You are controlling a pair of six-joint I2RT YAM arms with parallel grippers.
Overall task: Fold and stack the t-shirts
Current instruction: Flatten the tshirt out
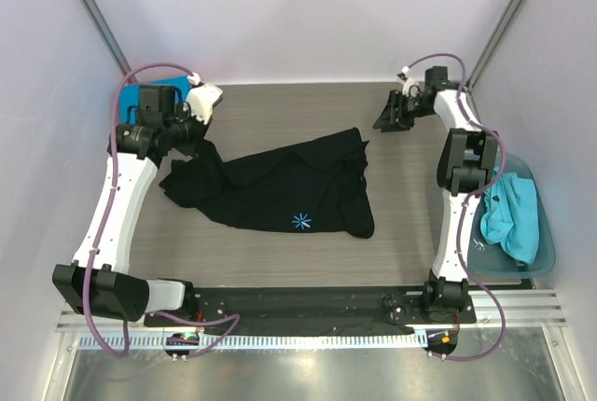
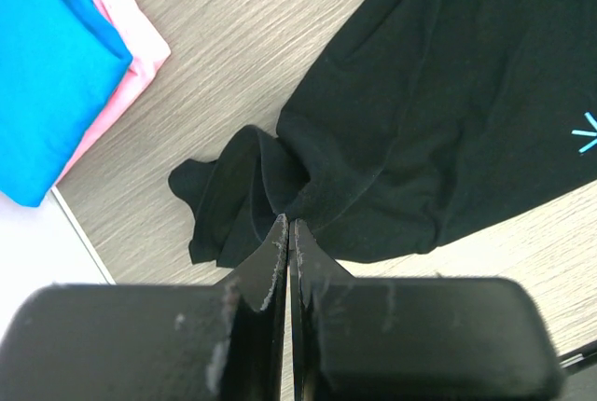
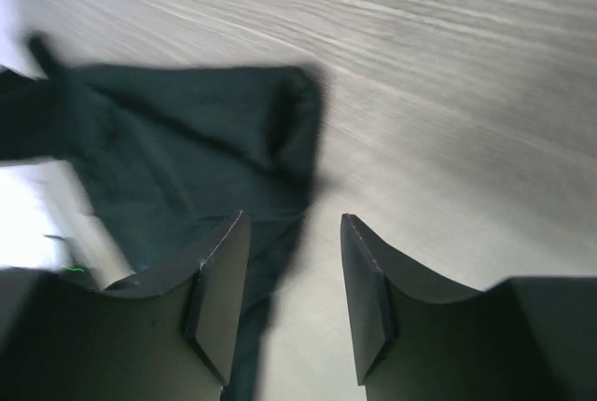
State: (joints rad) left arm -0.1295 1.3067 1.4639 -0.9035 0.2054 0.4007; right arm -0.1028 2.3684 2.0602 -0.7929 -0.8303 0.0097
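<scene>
A large black t-shirt [image 1: 289, 186] with a light-blue starburst mark [image 1: 301, 222] lies rumpled across the middle of the table. My left gripper [image 1: 194, 140] is at its left end, shut on a gathered fold of the black cloth [image 2: 270, 186], which bunches right at the fingertips of that gripper [image 2: 289, 224]. My right gripper [image 1: 387, 117] hovers at the back right, off the shirt, open with nothing between its fingers [image 3: 224, 261]. The right wrist view shows the shirt's corner [image 3: 187, 140] blurred beyond that gripper [image 3: 294, 219]. A folded bright blue t-shirt [image 2: 47, 65] lies on a pink one [image 2: 126, 75] at the back left.
A translucent teal tub [image 1: 546, 242] at the right edge holds a crumpled turquoise t-shirt [image 1: 513, 214], beside the right arm's upright link. The blue shirt [image 1: 135, 95] peeks out behind the left arm. White walls close in the back and sides.
</scene>
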